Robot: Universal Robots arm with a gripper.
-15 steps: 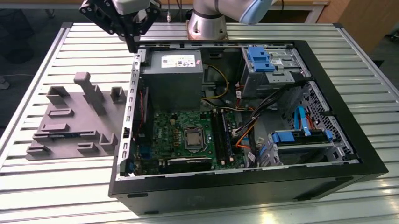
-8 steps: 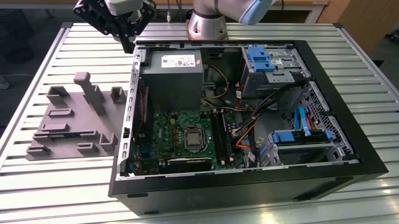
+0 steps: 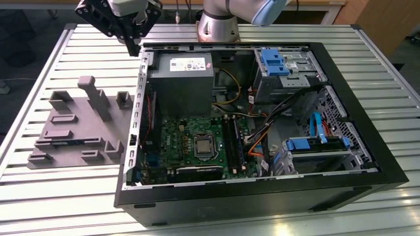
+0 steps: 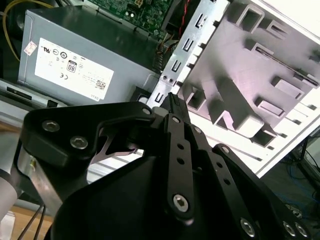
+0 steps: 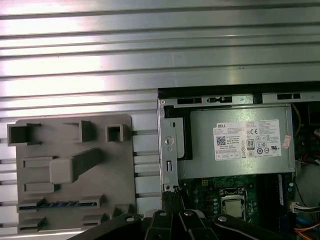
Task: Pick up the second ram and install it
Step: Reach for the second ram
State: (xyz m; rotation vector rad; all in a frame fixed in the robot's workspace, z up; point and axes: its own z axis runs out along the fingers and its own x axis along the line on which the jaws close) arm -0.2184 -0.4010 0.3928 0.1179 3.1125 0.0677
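Observation:
The second ram [image 5: 60, 204], a thin dark blue-green stick, lies on edge in a slot of the grey fixture tray [image 5: 120, 170]; in the exterior view the second ram [image 3: 68, 143] is at the tray's near left. My gripper [image 3: 135, 47] hangs high above the back left corner of the open computer case [image 3: 262, 196], well away from the stick. Its fingers are shut together with nothing between them, as both wrist views show my gripper [image 4: 172, 101] [image 5: 172, 199]. The long black memory slots [image 3: 231, 142] sit on the motherboard to the right of the processor.
The case stands on a slatted metal table [image 3: 39, 196]. Inside are the grey power supply [image 3: 180, 81], cables and blue drive brackets [image 3: 272, 61]. The tray carries upright posts [image 3: 98, 98]. The arm's base [image 3: 220, 22] stands behind the case.

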